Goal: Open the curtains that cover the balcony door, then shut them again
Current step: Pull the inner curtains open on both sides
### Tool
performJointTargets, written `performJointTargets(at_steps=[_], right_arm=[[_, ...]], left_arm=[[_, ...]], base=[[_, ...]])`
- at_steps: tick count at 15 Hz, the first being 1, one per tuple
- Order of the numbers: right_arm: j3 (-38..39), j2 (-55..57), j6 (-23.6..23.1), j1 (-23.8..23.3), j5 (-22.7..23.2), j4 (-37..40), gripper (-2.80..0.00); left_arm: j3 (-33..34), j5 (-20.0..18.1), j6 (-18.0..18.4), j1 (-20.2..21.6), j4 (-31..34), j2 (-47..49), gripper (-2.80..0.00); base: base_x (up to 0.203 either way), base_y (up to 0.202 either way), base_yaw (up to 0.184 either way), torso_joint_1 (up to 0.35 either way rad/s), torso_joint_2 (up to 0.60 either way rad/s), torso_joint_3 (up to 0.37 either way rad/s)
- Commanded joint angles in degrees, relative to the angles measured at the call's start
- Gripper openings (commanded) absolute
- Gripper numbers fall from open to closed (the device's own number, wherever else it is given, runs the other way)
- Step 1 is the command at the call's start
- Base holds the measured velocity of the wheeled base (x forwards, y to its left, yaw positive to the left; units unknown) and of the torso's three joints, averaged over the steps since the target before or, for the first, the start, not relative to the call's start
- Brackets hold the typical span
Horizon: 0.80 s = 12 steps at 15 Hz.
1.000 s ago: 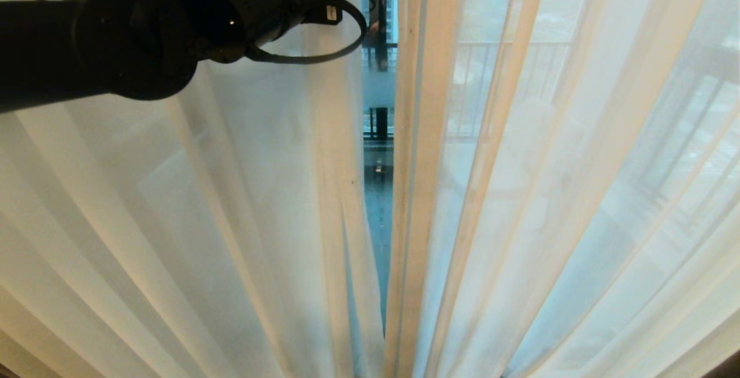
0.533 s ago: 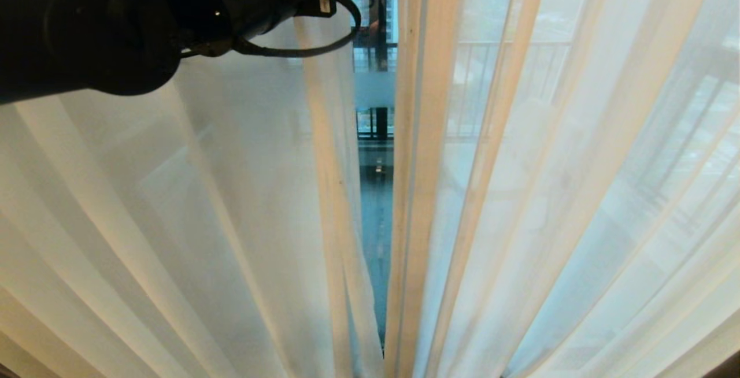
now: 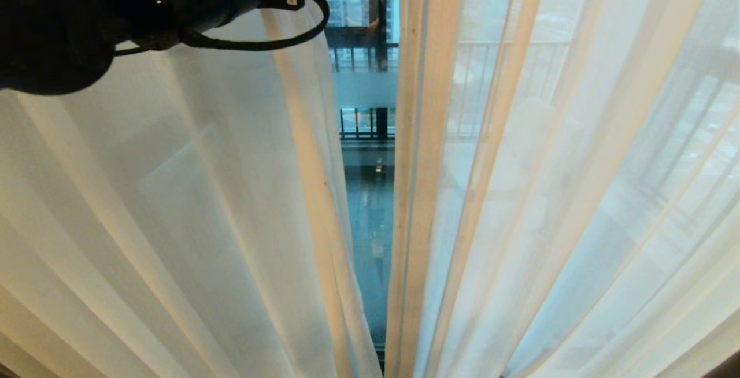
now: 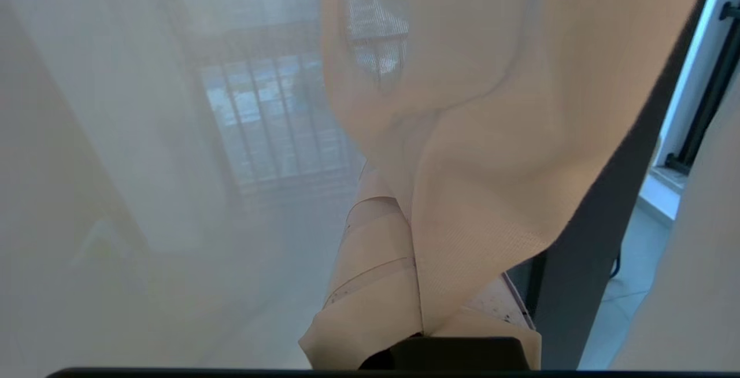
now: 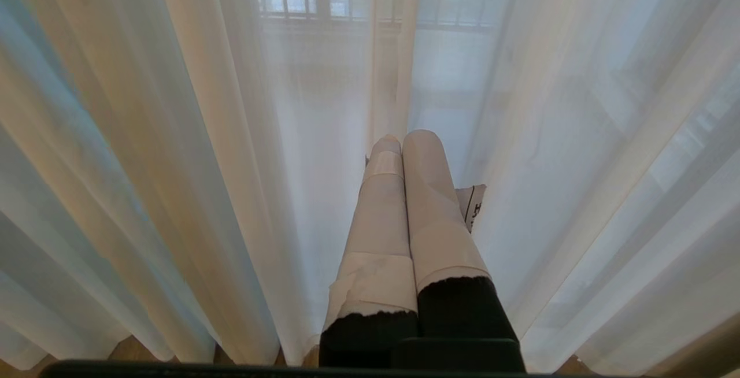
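Observation:
The curtains in view are thin white sheers: a left panel (image 3: pixel 231 193) and a right panel (image 3: pixel 520 193), parted by a narrow gap. Through the gap shows the balcony door (image 3: pixel 370 89), its glass crossed by a frosted band. My left arm (image 3: pixel 115 2) reaches in at the upper left of the head view. In the left wrist view my left gripper (image 4: pixel 399 193) is shut on the edge of the left sheer (image 4: pixel 491 135), whose cloth drapes over the taped fingers (image 4: pixel 370 251). My right gripper (image 5: pixel 404 138) is shut on nothing, low down in front of the sheers (image 5: pixel 173 135).
A dark railing with vertical bars (image 3: pixel 364 57) stands on the balcony beyond the glass. The door's dark frame (image 4: pixel 601 222) runs close beside the left gripper. Sheer folds fill the view to both sides.
My left arm has moved to the left and taken the left sheer's edge with it. The gap between the two panels has widened, showing more glass and railing.

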Motion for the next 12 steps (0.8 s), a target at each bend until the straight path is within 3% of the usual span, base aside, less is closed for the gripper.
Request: performJointTargets(at_steps=[1,8,12], right_arm=[[0.00,-0.02,-0.03,-0.02,0.04,-0.01,-2.80],[0.00,-0.02,-0.03,0.05,0.04,-0.01,-2.80],[0.00,-0.02,-0.03,0.05,0.04,-0.01,-2.80]], left_arm=[[2.94,0.07,0.05,1.32,-0.12,-3.57,-2.80],[4.64,0.12,0.18,4.90,-0.10,-6.35,-2.80],[5.70,0.12,1.81,10.60,-0.07,-7.86,-2.80]], base=[[0.000,0.000,0.000,0.000,0.00,0.000],[0.000,0.000,0.000,0.000,0.00,0.000],[0.000,0.000,0.000,0.000,0.00,0.000]])
